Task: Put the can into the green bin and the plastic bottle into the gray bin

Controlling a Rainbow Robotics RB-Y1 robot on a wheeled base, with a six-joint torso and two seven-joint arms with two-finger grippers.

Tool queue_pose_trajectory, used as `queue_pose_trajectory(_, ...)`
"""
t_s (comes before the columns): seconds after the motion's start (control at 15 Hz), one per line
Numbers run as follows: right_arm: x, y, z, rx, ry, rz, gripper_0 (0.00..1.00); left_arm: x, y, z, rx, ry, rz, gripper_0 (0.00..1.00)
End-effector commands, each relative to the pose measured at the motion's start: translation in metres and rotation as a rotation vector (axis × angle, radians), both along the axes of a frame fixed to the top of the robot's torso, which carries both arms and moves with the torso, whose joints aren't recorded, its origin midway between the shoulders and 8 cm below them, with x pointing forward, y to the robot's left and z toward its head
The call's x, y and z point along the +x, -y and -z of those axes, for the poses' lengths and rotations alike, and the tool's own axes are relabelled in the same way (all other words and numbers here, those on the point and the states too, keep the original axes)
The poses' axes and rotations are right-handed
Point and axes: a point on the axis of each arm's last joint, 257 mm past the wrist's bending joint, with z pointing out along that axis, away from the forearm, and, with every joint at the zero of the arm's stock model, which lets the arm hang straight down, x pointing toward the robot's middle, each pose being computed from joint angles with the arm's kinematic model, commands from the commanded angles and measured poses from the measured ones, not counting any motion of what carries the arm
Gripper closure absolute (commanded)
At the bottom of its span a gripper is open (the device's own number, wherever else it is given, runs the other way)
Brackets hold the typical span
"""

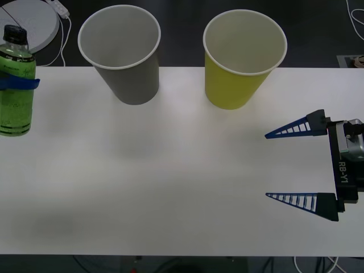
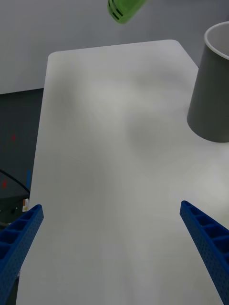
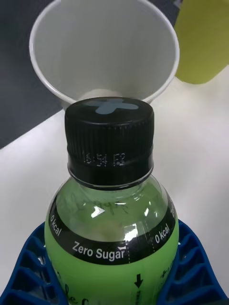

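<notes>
The plastic bottle (image 1: 15, 85) is bright green with a black cap (image 3: 110, 134). It is held upright above the table's left end, and my left gripper (image 1: 17, 84) is shut on its body. Its blue fingers (image 3: 26, 267) clasp the bottle on both sides. The gray bin (image 1: 119, 52) stands at the back, left of centre, just beyond the bottle in the left wrist view (image 3: 105, 52). The green bin (image 1: 244, 58) stands to its right. My right gripper (image 1: 267, 166) hovers open over the table's right side with nothing between its fingers (image 2: 200, 228). The can is out of view.
The white table (image 1: 170, 182) spreads bare between the bins and its front edge. A round white disc with a cable (image 1: 37, 20) lies behind the table at the back left. Dark floor lies past the table's far edge.
</notes>
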Motion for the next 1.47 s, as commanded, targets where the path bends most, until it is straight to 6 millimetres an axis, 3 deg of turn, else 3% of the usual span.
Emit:
queue_pose_trajectory(0.07,0.000,0.000,0.000,0.000,0.000,0.000,0.00,0.005,0.012,-0.006,0.014,0.017,0.030,1.00)
queue_pose_trajectory(0.8,0.000,0.000,0.000,0.000,0.000,0.000,0.00,0.049,0.047,-0.026,0.049,0.018,0.085,1.00)
queue_pose_trajectory(1.47,0.000,0.000,0.000,0.000,0.000,0.000,0.00,0.076,0.064,-0.049,0.109,-0.003,0.100,1.00)
